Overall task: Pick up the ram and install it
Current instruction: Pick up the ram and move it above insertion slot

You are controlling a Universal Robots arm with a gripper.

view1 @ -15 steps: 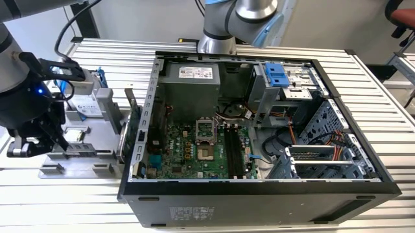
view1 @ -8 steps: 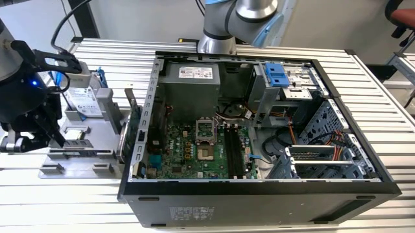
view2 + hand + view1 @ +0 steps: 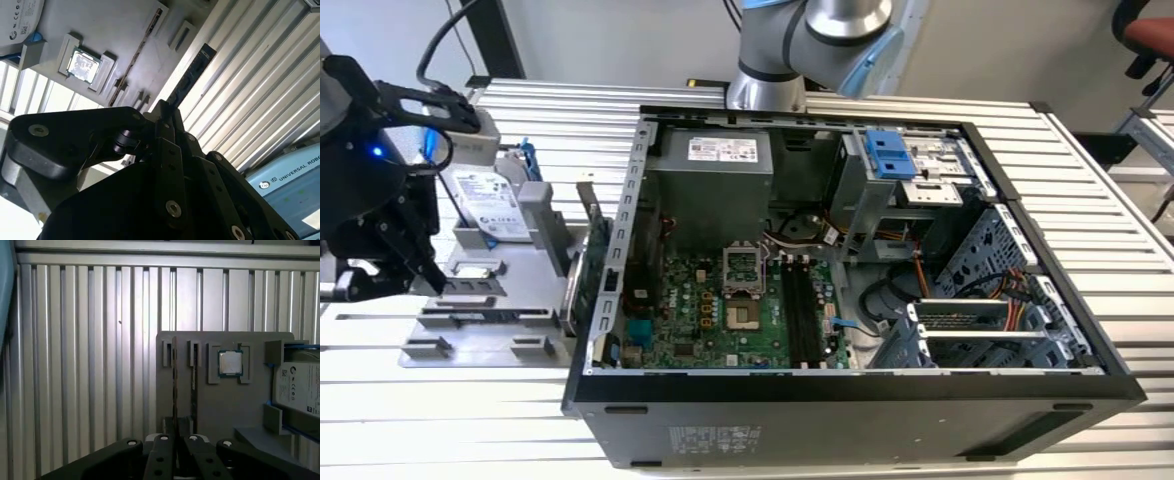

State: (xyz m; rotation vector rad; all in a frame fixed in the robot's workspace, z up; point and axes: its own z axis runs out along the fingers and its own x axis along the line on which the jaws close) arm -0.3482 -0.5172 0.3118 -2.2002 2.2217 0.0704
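The ram [image 3: 192, 72] is a thin dark stick that runs out from between my black fingertips. In the first wrist view the ram [image 3: 174, 385] shows edge-on as a narrow line over the grey tray [image 3: 220, 405]. My gripper [image 3: 176, 437] is shut on its near end, and the gripper [image 3: 167, 107] holds the stick out over the tray's edge and the ribbed table. In the exterior view the gripper [image 3: 414, 265] hangs at the far left, over the tray's left side. The open computer case [image 3: 854, 395] lies to the right, with its motherboard [image 3: 707, 310] and dark memory slots [image 3: 801, 310] exposed.
The grey tray [image 3: 520, 300] also carries a silver hard drive [image 3: 491, 205] in a blue frame and a square processor [image 3: 230, 362]. A green card with a metal bracket [image 3: 591, 260] stands between tray and case. The arm's base [image 3: 767, 85] rises behind the case.
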